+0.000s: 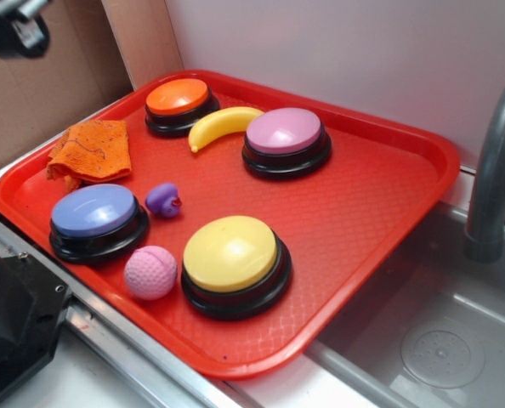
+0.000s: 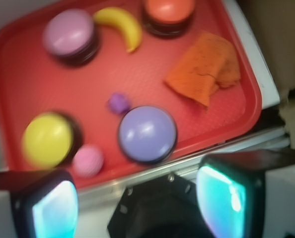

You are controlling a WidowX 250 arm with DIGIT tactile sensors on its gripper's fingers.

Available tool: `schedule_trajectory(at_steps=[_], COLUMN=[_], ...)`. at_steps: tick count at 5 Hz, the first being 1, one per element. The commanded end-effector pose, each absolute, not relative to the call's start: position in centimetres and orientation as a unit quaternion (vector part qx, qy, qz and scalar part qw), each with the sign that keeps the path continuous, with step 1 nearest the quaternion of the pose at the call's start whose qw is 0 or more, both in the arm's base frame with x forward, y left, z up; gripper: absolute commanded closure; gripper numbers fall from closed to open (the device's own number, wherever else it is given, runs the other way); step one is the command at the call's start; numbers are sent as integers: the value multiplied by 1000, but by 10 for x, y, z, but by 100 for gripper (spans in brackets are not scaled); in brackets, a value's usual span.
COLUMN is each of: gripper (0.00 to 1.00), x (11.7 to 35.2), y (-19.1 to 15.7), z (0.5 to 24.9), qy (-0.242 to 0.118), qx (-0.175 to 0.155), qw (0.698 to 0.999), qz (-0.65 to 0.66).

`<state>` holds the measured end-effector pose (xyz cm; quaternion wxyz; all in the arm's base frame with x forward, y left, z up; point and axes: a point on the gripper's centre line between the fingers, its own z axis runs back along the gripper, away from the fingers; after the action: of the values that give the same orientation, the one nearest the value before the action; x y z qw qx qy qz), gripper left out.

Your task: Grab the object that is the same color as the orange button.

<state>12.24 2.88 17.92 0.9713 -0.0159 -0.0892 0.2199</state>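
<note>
The object, a wrinkled orange cloth rag (image 1: 91,151) (image 2: 204,67), lies in the left corner of the red tray (image 1: 388,212). The orange button (image 1: 178,98) (image 2: 168,12), with a black base, stands at the tray's back corner, just beyond the rag. My gripper (image 2: 137,203) is high above the tray's near-left edge, well clear of the rag. Its teal-padded fingers (image 2: 222,198) are spread wide with nothing between them. In the exterior view only a dark part of the gripper (image 1: 14,30) shows at the top left.
Also on the tray are a yellow banana (image 1: 223,125), a pink button (image 1: 284,136), a yellow button (image 1: 231,255), a blue button (image 1: 95,212), a pink ball (image 1: 150,272) and a small purple toy (image 1: 163,201). A sink (image 1: 456,340) with a grey faucet (image 1: 495,170) lies to the right.
</note>
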Motion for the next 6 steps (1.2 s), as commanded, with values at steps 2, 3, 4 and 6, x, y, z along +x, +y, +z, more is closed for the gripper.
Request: schedule_trajectory(at_steps=[2, 3, 4, 6], gripper=[0, 0, 0, 0], x=[148, 149, 156, 172], y=[110, 125, 137, 153], z=[94, 65, 46, 20], qy=[-113, -117, -137, -123], qx=[66, 72, 78, 31], qw=[908, 895, 891, 902], qz=[397, 424, 425, 413])
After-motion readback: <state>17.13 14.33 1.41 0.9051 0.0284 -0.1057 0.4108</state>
